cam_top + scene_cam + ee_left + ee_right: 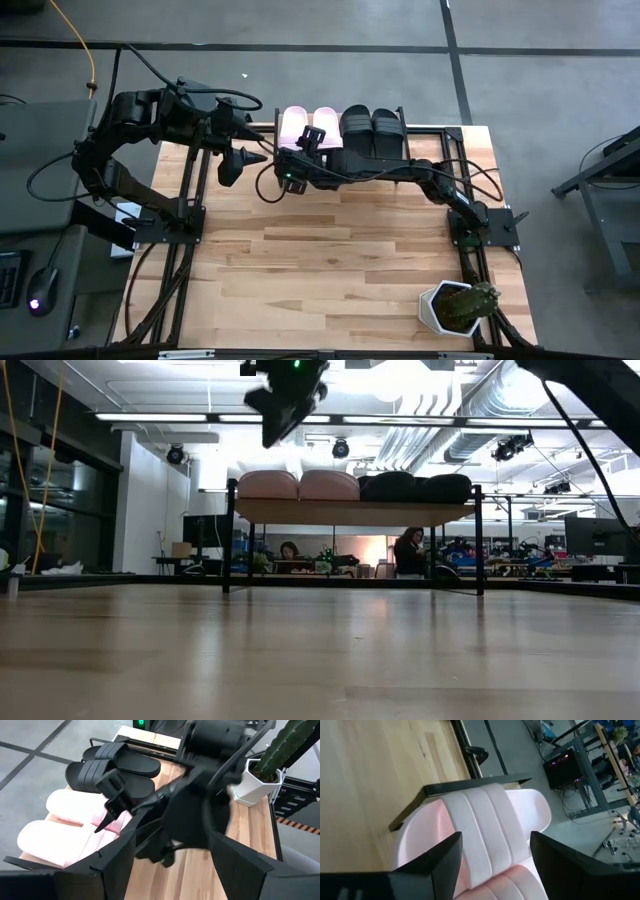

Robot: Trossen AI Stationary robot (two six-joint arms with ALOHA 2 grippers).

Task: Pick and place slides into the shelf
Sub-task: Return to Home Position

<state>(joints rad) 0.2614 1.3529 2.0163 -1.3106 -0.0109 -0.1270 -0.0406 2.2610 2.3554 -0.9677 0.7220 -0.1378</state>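
High view: all four slides sit side by side on the shelf. Right claw, spread and empty, hovers over the pink pair, nearer than the spread left claw.

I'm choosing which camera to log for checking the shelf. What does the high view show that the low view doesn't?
Only the high view: the cactus pot, and the left hand beside the left end of the shelf. Only the low view: the shelf's black legs and people in the room behind. Both: the pink slides and black slides side by side on the shelf, right hand above the pink pair.
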